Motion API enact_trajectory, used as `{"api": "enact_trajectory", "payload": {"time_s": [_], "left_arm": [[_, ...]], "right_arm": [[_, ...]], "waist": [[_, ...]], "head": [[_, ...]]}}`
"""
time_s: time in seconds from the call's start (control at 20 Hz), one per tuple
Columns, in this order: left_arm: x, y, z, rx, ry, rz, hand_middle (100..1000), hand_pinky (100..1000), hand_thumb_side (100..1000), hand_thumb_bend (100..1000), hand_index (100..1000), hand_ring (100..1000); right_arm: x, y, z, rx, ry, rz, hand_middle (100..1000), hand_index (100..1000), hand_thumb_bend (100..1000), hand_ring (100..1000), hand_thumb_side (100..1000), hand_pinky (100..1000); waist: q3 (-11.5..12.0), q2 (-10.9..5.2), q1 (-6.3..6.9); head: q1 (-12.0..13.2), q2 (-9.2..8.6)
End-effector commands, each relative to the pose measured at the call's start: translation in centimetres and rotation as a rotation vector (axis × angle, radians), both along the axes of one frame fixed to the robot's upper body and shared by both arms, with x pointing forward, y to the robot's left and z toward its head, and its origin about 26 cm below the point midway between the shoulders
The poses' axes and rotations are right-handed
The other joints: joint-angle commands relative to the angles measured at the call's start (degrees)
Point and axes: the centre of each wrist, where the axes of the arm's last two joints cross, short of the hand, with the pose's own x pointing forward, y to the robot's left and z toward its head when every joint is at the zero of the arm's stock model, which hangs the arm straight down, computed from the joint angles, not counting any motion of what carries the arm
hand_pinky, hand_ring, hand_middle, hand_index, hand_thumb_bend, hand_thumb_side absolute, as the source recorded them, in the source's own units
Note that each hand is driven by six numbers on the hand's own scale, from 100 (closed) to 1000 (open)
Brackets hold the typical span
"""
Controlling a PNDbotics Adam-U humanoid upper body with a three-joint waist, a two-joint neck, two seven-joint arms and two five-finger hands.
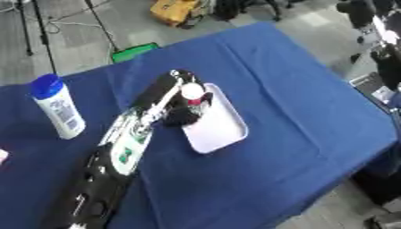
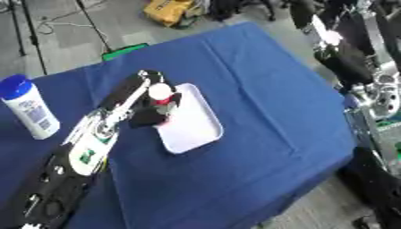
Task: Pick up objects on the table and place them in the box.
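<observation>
My left arm reaches in from the lower left to the white tray (image 1: 225,129) in the middle of the blue table. My left hand (image 1: 178,116) is curled round a small item with a round white top (image 1: 192,91) and a red band, held upright over the tray's far-left corner. Whether the item touches the tray floor cannot be made out. A tall white bottle with a blue cap (image 1: 56,107) stands upright at the left of the table, apart from the arm. My right arm (image 2: 348,58) hangs dark at the upper right, off the table; its hand is not clear.
The blue cloth (image 1: 297,103) covers the whole table, with its right and near edges dropping off. A small pale thing (image 1: 2,155) lies at the far left edge. Dark equipment and a silver frame (image 2: 382,100) stand beside the table's right side.
</observation>
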Motion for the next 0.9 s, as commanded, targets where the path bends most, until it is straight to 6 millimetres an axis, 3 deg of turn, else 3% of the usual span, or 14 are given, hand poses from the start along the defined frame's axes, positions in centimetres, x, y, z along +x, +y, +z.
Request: {"api": "enact_trajectory", "payload": {"time_s": [0.05, 0.1, 0.15, 0.4, 0.65, 0.9], "left_arm": [[0.0, -0.5, 1.2, 0.101, -0.058, 0.007, 756, 547, 600, 465, 804, 651], [0.1, -0.4, 1.2, 0.126, -0.065, 0.015, 756, 547, 600, 465, 804, 651], [0.1, -0.3, 1.2, 0.154, -0.072, 0.025, 889, 700, 680, 662, 895, 817], [0.2, 0.1, 1.5, 0.215, -0.146, 0.118, 906, 729, 663, 681, 888, 841], [0.2, 1.0, 2.1, 0.152, -0.212, 0.199, 899, 712, 686, 642, 883, 825], [-0.8, 3.9, 6.0, -0.129, -0.308, 0.253, 871, 653, 690, 631, 860, 781]], "right_arm": [[-0.4, 0.1, 1.1, -0.015, -0.038, 0.009, 871, 855, 479, 848, 482, 833], [-0.4, 0.1, 1.0, -0.015, -0.038, 0.008, 871, 855, 479, 848, 482, 833], [-0.4, 0.1, 1.0, -0.014, -0.037, 0.007, 870, 855, 479, 848, 482, 833], [-0.4, -0.1, 0.8, -0.012, -0.030, -0.002, 870, 855, 479, 848, 482, 833], [-0.4, -0.4, 0.5, -0.006, -0.020, -0.016, 869, 854, 477, 848, 483, 833], [-0.4, -1.0, -0.1, -0.001, 0.000, -0.039, 869, 854, 479, 847, 481, 833]], "waist": [[-0.25, -0.27, -1.37], [-0.30, -0.30, -1.38], [-0.32, -0.37, -1.35], [-0.03, -0.70, -1.27], [0.79, -1.06, -1.35], [2.46, -1.75, -1.50]], "head": [[0.33, -0.75], [0.33, -0.75], [0.30, -0.77], [0.31, -0.65], [0.06, -0.36], [-0.42, 0.29]]}}
